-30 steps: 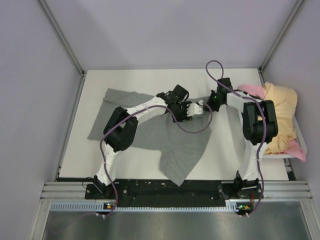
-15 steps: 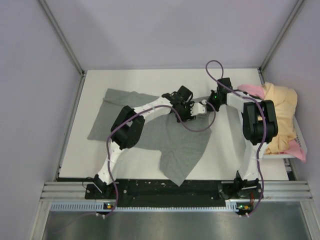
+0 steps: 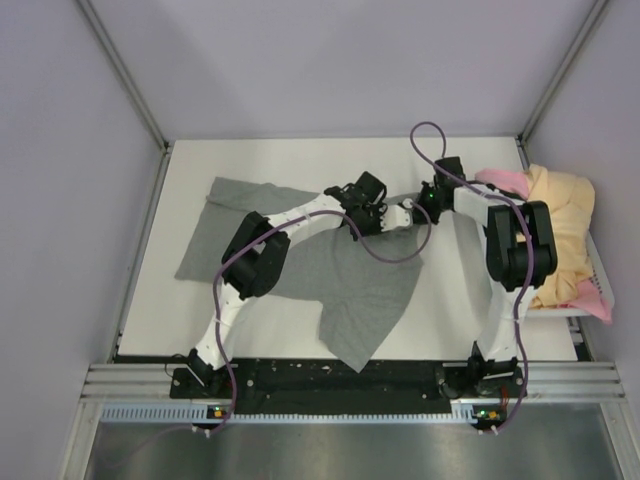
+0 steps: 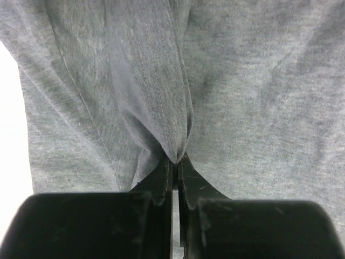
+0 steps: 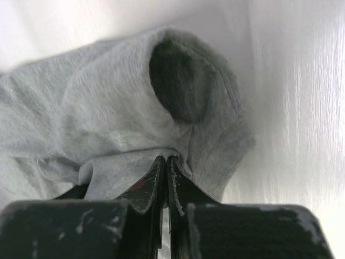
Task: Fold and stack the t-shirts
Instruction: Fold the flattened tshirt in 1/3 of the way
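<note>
Fig., top view — grey t-shirt (image 3: 350, 280) spread rumpled over middle of table (image 3: 290, 160). One corner toward table's near edge, another toward its far-left part. Far-right portion gathered up where both pincers meet, approx. right of table centre.

Left pincer (image 3: 384, 224), reaching in from table's left half: jaws pressed together on a raised ridge of the grey t-shirt. Left wrist view: pinched fold w/ a stitched seam rising away from the tips, remaining fabric lying flatter behind it, a strip of bare white table at the view's left edge.

Right pincer (image 3: 407, 212), just beside it, toward table's right half: jaws likewise closed on grey fabric. Right wrist view: grip placed at the base of a rounded tubular opening, sleeve or neck, cannot tell which. Fabric bunched above bare white table.

Pincer tips close together, nearly facing. Touching or apart: cannot tell from top view.

Pale yellow t-shirt (image 3: 562, 225) and pink t-shirt (image 3: 503, 180) heaped unfolded at table's right edge, in a white tray (image 3: 560, 312) — pink visible at heap's far end and again at its near-right corner, yellow making up the bulk. Purple cable (image 3: 425, 140) looped above right arm, over table's far part; a second one trailing along left arm.
</note>
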